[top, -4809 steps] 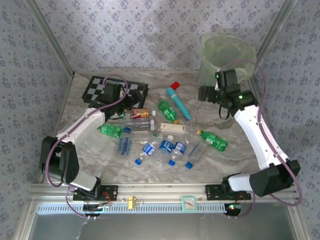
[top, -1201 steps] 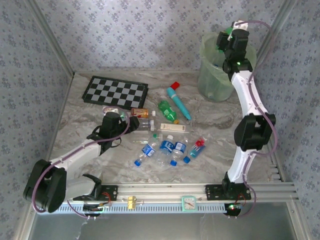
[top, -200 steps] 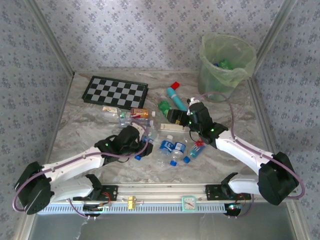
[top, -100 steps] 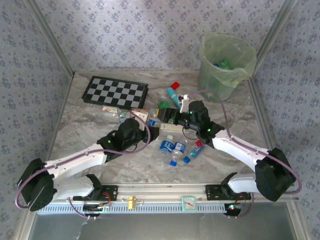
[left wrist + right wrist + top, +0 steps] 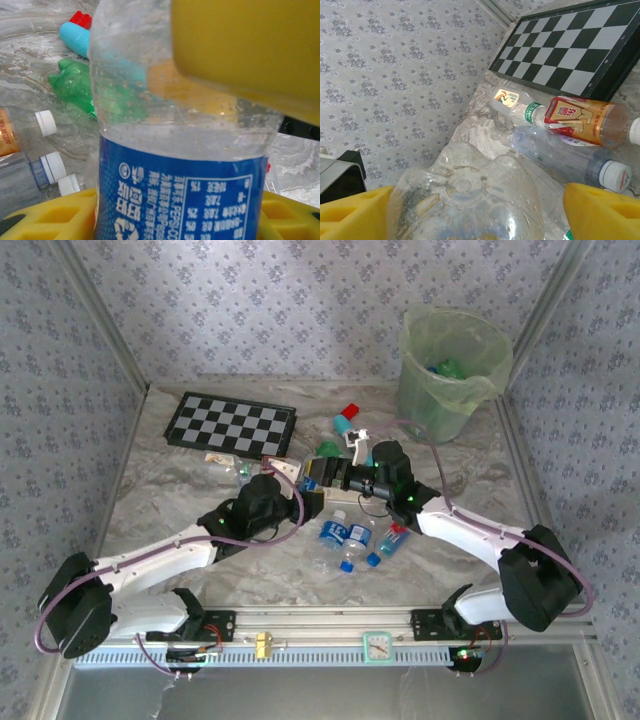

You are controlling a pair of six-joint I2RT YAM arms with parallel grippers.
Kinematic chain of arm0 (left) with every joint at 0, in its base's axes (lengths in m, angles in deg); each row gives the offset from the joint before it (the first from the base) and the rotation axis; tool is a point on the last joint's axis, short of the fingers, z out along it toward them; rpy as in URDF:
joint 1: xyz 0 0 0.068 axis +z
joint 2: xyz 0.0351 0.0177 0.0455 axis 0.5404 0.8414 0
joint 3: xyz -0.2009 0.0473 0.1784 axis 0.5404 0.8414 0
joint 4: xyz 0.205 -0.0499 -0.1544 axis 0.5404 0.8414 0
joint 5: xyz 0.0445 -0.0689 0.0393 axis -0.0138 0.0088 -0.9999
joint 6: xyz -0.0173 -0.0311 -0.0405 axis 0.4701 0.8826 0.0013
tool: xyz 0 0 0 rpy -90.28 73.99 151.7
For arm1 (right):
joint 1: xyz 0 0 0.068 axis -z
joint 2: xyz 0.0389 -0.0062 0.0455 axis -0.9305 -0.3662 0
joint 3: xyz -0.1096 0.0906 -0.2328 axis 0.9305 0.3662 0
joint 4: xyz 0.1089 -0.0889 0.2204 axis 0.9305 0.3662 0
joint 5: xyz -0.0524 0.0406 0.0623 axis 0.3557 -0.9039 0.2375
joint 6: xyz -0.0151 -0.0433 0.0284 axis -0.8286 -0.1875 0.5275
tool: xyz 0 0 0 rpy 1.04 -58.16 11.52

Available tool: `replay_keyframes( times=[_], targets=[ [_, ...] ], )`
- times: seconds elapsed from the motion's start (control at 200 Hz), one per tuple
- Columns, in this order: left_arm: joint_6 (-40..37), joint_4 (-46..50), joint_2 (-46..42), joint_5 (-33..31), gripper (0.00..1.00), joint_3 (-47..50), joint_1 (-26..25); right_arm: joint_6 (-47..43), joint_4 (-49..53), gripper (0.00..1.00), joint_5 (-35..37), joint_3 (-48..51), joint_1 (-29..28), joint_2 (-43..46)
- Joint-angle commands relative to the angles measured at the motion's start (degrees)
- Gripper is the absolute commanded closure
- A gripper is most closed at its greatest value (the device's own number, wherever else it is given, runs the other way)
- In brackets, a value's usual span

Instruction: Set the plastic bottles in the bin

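Note:
A clear plastic bottle with a blue label (image 5: 312, 483) (image 5: 180, 165) hangs above the table's middle, and my left gripper (image 5: 303, 498) (image 5: 180, 222) is shut on its labelled body. My right gripper (image 5: 328, 477) (image 5: 475, 215) stands open round the bottle's base (image 5: 465, 200), one yellow finger (image 5: 355, 210) on each side, close to it. Two blue-capped bottles (image 5: 345, 535) lie just in front. A green bottle (image 5: 328, 449) (image 5: 75, 85) lies behind them. The pale-green bin (image 5: 430, 400) stands at the far right with bottles (image 5: 445, 368) inside.
A chessboard (image 5: 230, 422) (image 5: 570, 45) lies at the far left. An orange-label bottle (image 5: 575, 117) and a clear white-capped bottle (image 5: 565, 160) lie beside it. The teal tube with a red cap (image 5: 345, 425) (image 5: 75, 40) lies behind the grippers. Papered walls close in the table.
My left gripper lifted the blue-label bottle and carried it back toward the right gripper. The right gripper shifted left onto the bottle's base and its jaws narrowed.

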Motion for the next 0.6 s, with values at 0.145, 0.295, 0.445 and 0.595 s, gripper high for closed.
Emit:
replay_keyframes(
  times=[0.145,0.295,0.445,0.595],
  targets=[
    [0.55,-3.52,-0.48,2.37,0.49,-2.61,-0.26,0.76,-2.99,0.3,-1.65,-1.7,-0.47,-1.22],
    [1.07,-3.7,-0.93,2.18,0.39,-2.27,-0.27,0.95,-4.28,0.43,-1.43,-1.14,-0.33,-1.37],
    [1.61,-3.2,-2.44,0.35,0.18,-1.37,-0.26,-0.37,-3.03,0.46,-1.04,-1.58,0.54,-1.25],
    [1.86,-2.0,-4.29,-3.05,0.11,-0.23,-0.22,-4.47,3.62,0.47,0.26,-3.54,3.45,0.32]
  ],
)
